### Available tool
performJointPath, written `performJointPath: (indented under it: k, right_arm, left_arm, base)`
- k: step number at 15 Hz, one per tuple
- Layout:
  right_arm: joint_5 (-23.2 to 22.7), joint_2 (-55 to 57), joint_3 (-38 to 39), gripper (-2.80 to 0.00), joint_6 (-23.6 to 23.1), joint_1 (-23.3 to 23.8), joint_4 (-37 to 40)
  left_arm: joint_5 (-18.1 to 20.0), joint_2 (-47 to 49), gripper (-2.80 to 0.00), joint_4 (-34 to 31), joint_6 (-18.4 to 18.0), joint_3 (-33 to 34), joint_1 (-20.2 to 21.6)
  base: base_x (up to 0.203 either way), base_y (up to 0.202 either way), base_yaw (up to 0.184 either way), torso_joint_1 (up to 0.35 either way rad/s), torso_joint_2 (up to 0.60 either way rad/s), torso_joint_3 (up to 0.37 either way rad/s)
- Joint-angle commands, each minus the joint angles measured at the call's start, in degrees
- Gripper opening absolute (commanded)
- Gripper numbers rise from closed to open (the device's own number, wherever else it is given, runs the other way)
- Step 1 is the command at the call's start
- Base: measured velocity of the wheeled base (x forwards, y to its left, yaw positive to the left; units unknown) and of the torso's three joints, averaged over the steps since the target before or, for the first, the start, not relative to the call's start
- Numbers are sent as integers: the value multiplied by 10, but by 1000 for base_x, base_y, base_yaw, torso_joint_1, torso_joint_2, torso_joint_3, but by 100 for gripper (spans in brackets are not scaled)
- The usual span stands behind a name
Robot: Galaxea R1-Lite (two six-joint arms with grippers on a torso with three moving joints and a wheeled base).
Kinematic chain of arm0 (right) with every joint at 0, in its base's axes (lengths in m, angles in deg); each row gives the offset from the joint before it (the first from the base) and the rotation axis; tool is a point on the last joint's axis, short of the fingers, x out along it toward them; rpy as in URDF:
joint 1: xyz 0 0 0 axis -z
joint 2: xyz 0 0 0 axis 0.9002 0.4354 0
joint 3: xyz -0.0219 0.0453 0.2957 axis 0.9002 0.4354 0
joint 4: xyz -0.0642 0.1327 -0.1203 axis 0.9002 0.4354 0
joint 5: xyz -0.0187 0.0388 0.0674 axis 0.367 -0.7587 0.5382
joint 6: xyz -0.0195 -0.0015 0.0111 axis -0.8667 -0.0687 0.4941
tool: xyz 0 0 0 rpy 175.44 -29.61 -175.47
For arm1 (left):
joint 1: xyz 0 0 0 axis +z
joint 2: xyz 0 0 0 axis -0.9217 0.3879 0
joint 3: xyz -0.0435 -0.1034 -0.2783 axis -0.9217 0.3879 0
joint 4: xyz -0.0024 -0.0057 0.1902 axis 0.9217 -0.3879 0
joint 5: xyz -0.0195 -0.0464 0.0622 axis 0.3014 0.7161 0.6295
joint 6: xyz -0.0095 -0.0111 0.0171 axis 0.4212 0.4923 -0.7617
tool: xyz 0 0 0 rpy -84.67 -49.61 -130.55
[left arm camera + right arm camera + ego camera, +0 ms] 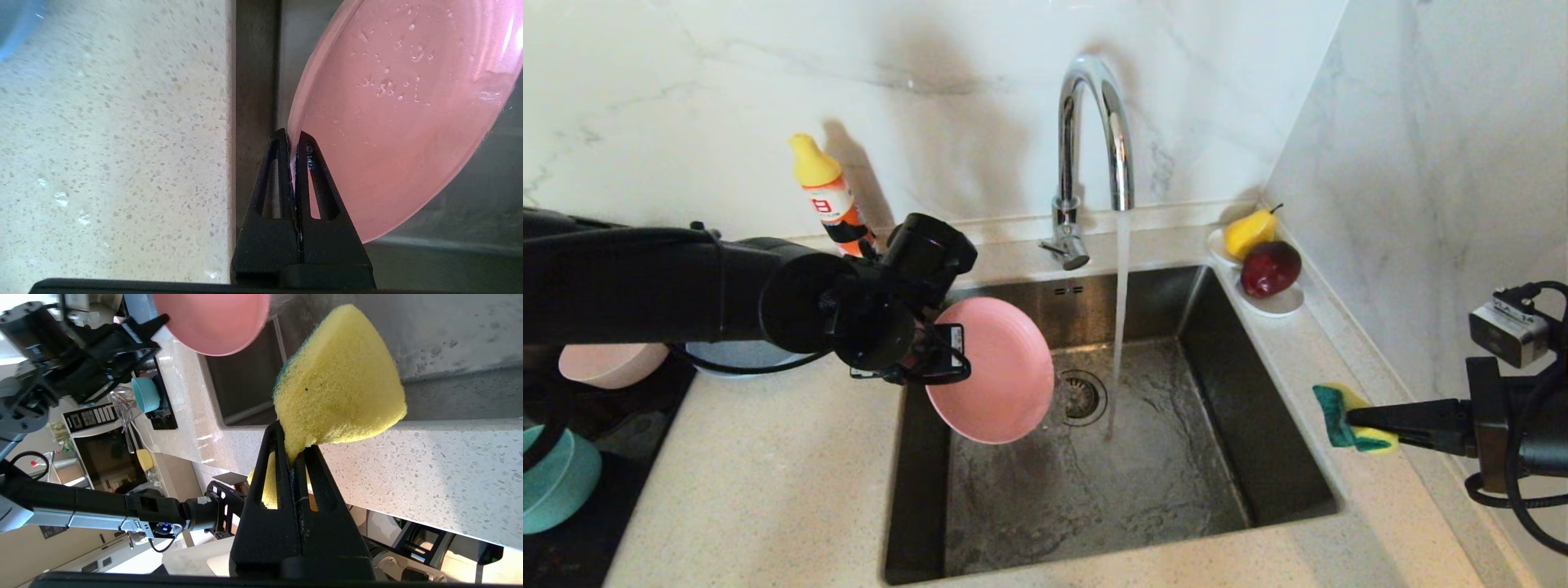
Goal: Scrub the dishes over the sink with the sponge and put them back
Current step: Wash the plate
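Left gripper (935,359), head view: clenched on the near rim of the salmon-pink plate (992,371), which juts from the fingertips out over the left part of the sink (1258,425), tilted almost on edge, well short of the running water stream (1121,310). Risk, as a judgement: thin rim grip plus a wet surface, so the plate could pivot or slip into the basin if pushed hard. Right gripper (1360,426) is parked over the counter on the right side of the sink, closed on the sponge (1347,416); sponge sticks out ahead of its tips, well apart from the plate. Left wrist view: fingers (282,163) pinch the plate's edge (400,114) between them, one on each face; droplets on the plate, most of its mass beyond the tips, so leverage is poor. Right wrist view: sponge (339,379) squeezed at one corner between the fingers (271,457), yellow face toward the camera, bulk fanning out past the tips; a corner hold may let it twist while scrubbing. Plate (212,322) is seen far ahead of this gripper, across the sink.
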Motion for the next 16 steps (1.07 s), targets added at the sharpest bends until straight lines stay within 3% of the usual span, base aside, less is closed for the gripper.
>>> performJointPath:
  k: [1, 4, 7, 13, 16]
  right_arm:
    - [-6, 1, -1, -280, 2, -4, 0]
    - [-18, -10, -11, -280, 5, -54, 3]
    - [-17, -14, -23, -280, 11, -149, 10]
    - [8, 24, -76, -280, 12, -319, 12]
    - [64, 79, -115, -280, 12, -392, 12]
  left_arm:
    - [4, -37, -280, -1, 3, 5, 0]
    - [95, -132, -280, -1, 3, 50, 0]
    - [181, -233, -280, 0, -6, 138, 0]
    - [230, -336, -280, 60, -52, 300, -1]
    - [241, -337, -280, 138, -61, 353, -10]
  base:
    - [0, 0, 0, 0, 0, 0]
    - [0, 0, 0, 0, 0, 0]
    - [0, 0, 0, 0, 0, 0]
    - [0, 0, 0, 0, 0, 0]
    - [0, 0, 0, 0, 0, 0]
